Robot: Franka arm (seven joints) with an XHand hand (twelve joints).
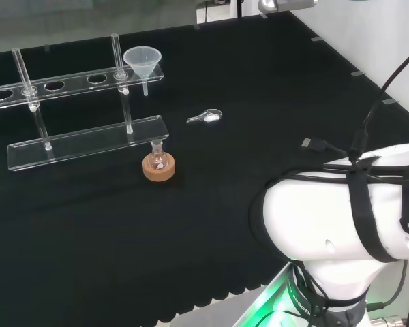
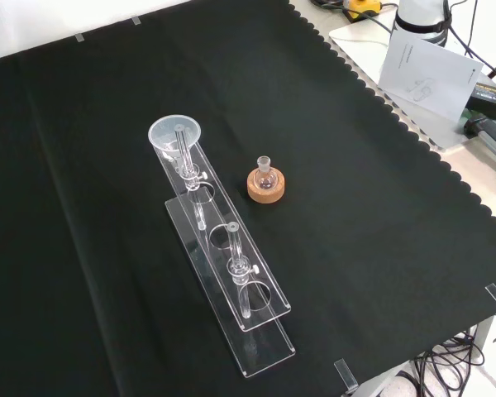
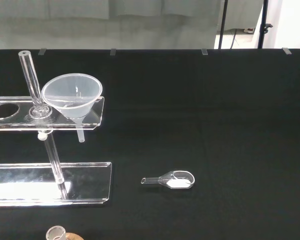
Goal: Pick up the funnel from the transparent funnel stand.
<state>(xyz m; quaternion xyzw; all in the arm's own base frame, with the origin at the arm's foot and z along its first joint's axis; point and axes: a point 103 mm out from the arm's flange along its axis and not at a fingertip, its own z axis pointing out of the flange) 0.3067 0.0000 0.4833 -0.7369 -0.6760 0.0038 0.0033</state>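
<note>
A clear plastic funnel [image 1: 142, 60] sits in the end hole of the transparent funnel stand [image 1: 75, 83], its spout hanging below the upper shelf. In the front view the funnel [image 2: 174, 132] is at the far end of the stand [image 2: 264, 351]. The wrist view shows the funnel [image 3: 72, 95] upright in the shelf [image 3: 25, 120], next to one of the stand's clear posts. The other holes of the shelf hold nothing.
A small round flask on a cork ring [image 1: 159, 165] stands just in front of the stand's base plate, also seen in the front view [image 2: 266, 184]. A glass scoop with white powder [image 1: 206, 117] lies to the right. The arm's white link [image 1: 341, 211] fills the lower right.
</note>
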